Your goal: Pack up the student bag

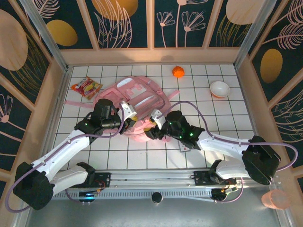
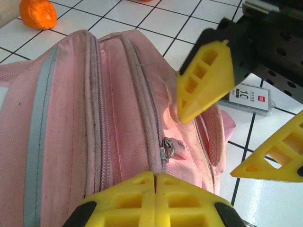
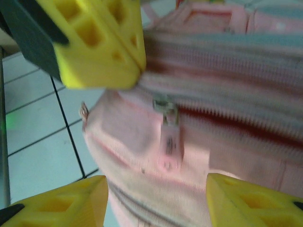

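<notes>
Two grippers meet at the near edge of the bag (image 1: 142, 92), which lies in the middle of the table (image 1: 227, 142), beyond both arms. On the left, the left gripper (image 2: 155, 177) is fully closed, tips against the pink cloth just beside the zip pull (image 2: 168, 149); whether it pinches cloth I cannot tell. Right of it, the pull hangs with its long axis toward the right gripper (image 3: 157, 182), whose fingers stand apart and empty, so I judge this arm better placed to take it.

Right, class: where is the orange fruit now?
The orange fruit sits on the far tiles in the top view, just beyond the student bag, with the white bowl to its right.
</notes>
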You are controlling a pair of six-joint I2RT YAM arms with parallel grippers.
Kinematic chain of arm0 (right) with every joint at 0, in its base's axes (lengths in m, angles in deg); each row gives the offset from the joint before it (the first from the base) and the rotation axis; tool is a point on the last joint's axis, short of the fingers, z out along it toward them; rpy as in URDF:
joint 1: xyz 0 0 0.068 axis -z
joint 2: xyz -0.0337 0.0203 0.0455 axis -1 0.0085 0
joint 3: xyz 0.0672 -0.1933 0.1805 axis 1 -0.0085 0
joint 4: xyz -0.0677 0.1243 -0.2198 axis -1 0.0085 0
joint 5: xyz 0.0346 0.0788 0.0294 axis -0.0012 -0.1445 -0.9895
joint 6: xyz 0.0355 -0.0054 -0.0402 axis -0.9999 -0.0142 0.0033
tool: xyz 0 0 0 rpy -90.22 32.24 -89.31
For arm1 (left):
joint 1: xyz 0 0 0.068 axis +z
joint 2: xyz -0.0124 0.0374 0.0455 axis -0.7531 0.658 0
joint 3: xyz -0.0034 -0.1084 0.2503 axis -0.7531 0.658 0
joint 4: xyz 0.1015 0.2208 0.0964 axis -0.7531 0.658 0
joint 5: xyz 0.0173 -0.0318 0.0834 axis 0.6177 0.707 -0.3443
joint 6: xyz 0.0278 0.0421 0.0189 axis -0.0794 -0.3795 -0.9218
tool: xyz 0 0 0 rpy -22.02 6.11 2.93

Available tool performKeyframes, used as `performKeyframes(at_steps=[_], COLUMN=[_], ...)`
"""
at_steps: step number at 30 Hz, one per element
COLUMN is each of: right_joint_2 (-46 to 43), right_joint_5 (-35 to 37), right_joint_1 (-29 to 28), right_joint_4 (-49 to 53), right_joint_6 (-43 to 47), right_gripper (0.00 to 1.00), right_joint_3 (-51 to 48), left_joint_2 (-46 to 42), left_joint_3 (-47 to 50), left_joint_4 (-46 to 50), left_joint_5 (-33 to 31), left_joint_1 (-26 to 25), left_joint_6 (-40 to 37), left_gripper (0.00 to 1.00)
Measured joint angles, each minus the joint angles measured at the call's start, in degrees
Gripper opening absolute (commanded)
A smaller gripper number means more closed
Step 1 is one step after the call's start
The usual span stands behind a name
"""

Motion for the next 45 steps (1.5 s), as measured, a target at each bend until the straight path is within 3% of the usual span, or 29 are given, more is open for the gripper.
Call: performKeyframes(at_steps=[13,22,26,29,45], right_joint_2=[5.5,5.6,5.7,6.3,-0.4], right_joint_5=[-0.1,-2.2,-2.6,-2.1,1.8], right_joint_1=[0.2,1.6,1.6,1.6,5.1], right_joint_4=[-8.3,-9.9,-9.0,-7.8,4.0], right_joint_6=[-0.2,-2.8,-3.3,-3.7,-2.7], right_gripper=[0.49,0.18,0.15,0.00,0.00], right_joint_3=[0.0,0.0,0.6,1.4,2.0], left_joint_2=[0.0,0.0,0.3,0.4,-0.1], left_joint_3=[0.0,0.0,0.0,0.0,0.0], left_joint_4=[0.0,-0.9,-1.1,-1.2,-0.1], left_joint_5=[1.2,1.7,1.9,1.9,-1.2], left_joint_1=[0.0,0.1,0.1,0.1,-0.5], left_joint_6=[0.0,0.1,0.5,0.7,-1.6], left_gripper=[0.00,0.00,0.00,0.00,0.00])
